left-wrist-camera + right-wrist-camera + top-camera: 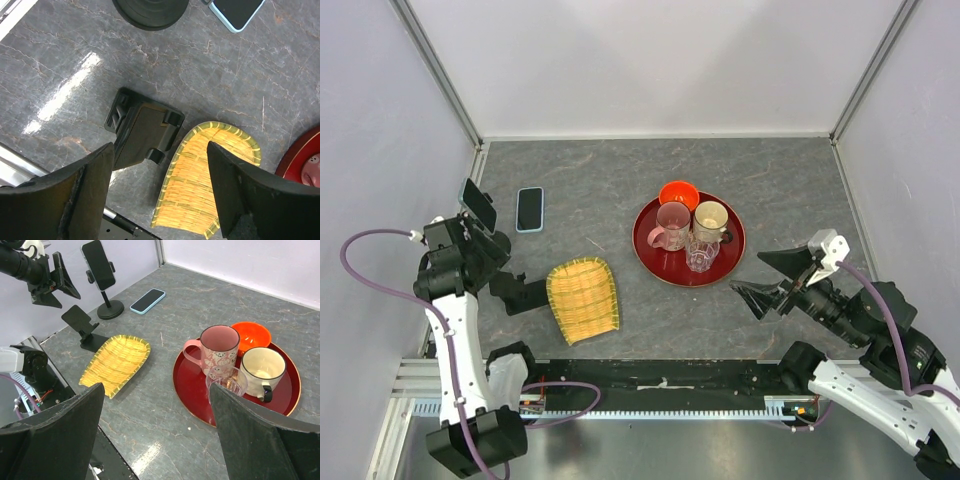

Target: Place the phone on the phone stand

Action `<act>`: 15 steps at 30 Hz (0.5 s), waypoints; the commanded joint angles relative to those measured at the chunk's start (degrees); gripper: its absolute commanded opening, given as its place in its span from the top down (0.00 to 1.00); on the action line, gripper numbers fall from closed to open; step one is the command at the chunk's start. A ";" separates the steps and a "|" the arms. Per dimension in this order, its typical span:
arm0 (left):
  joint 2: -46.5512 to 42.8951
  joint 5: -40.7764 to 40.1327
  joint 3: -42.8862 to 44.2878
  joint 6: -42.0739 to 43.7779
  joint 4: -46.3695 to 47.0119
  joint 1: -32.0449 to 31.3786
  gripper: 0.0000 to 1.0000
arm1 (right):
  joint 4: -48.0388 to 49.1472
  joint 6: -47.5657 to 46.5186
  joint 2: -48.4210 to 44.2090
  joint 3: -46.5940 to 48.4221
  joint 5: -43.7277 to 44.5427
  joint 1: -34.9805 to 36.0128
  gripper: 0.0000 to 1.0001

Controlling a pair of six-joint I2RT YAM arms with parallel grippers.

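Standing wide apart with nothing between them, the matte black fingers (75, 195) of the left gripper (160, 150) hang above the table, and the wrist view looks down past them on the low black phone stand (142, 130). It is an angled plastic plate with two small lips at its lower edge, and it is empty. Just beside it on the right lies a woven bamboo tray (200, 180) of yellow slats with a green-tinged rim; whether the two touch cannot be told. The phone (529, 209) lies flat, screen up, in a pale blue case farther back on the grey marbled tabletop (770, 180). It is near the round base of a tall clamp holder (111, 310) that grips a second phone (98, 264) upright. Bare tabletop runs between the phone and the phone stand. The right gripper (156, 390) also gapes empty, well apart at the right side. It faces a glossy red tray (192, 390) carrying a pink mug (217, 352) printed with a pale floral pattern, a cream mug (262, 370), a clear glass (227, 385) and an orange bowl (252, 335)
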 commanded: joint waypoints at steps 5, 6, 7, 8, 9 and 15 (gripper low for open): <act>1.27 -1.42 -0.36 -1.15 3.93 2.84 0.20 | 0.63 -1.73 -1.62 2.50 -0.44 1.45 0.07; 1.45 -1.69 -0.19 -1.32 3.32 3.01 0.23 | 0.63 -2.00 -1.79 2.50 -0.44 1.54 0.07; 1.36 -1.78 -0.27 -2.72 2.88 3.02 0.27 | 0.63 -2.08 -1.80 2.50 -0.27 1.89 0.07; -0.20 -1.52 -0.62 -3.43 2.53 2.93 0.31 | 0.63 -2.17 -1.88 2.50 -0.18 1.89 0.07; -1.61 -1.26 -1.84 -4.48 2.09 2.93 0.30 | 0.63 -2.17 -1.80 2.50 0.08 2.06 0.07; -8.64 -0.90 -1.25 -18.36 -5.38 2.93 0.30 | 0.90 -2.35 -1.27 2.41 0.17 2.59 0.07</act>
